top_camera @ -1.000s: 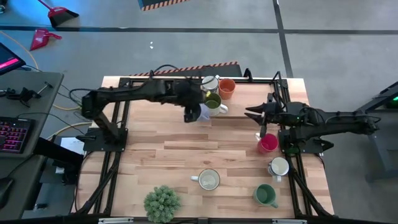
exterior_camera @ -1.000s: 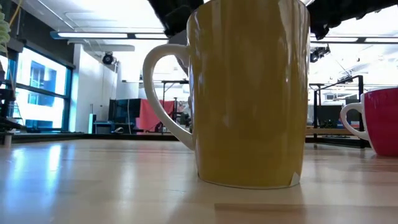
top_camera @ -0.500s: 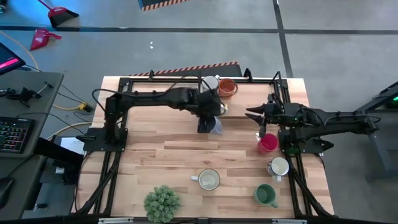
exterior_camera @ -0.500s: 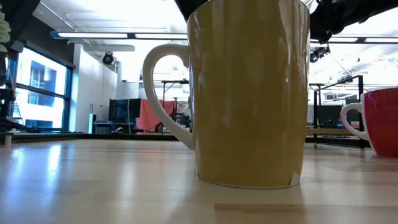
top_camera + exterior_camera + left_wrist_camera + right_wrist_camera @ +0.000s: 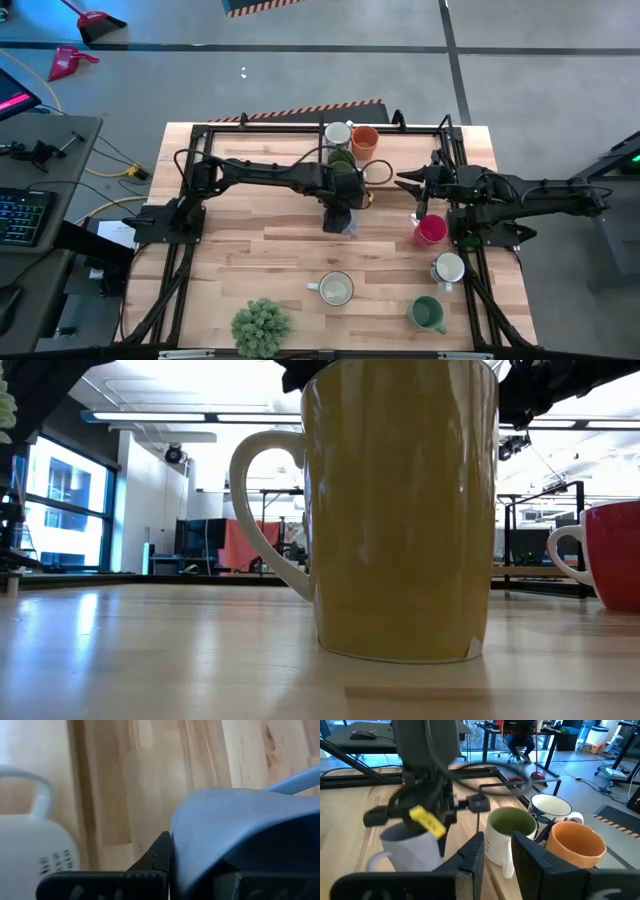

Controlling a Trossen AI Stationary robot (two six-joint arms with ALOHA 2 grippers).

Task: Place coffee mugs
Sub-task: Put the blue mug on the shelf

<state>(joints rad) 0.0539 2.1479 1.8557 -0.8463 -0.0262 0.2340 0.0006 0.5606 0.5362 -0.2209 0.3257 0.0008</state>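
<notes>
1. The left gripper (image 5: 340,215), at centre frame in the high view, has its fingers closed on the rim of a blue-grey mug (image 5: 346,226), which looks to hang just above the desk (image 5: 250,260).
2. The right gripper (image 5: 405,182) waits right of centre; its fingers (image 5: 470,855) stand partly apart, holding nothing.
3. Mugs are likely stiff, glazed, slippery, breakable and fairly heavy; rim or handle gives the surest hold.
4. Count, high view: eight mugs. White (image 5: 338,133), orange (image 5: 365,141) and olive (image 5: 343,160) cluster at upper centre; magenta (image 5: 431,231), white (image 5: 448,268), dark green (image 5: 427,314) at right; cream (image 5: 335,289) lower centre; blue-grey held.
5. One plant (image 5: 260,326), bottom.
</notes>
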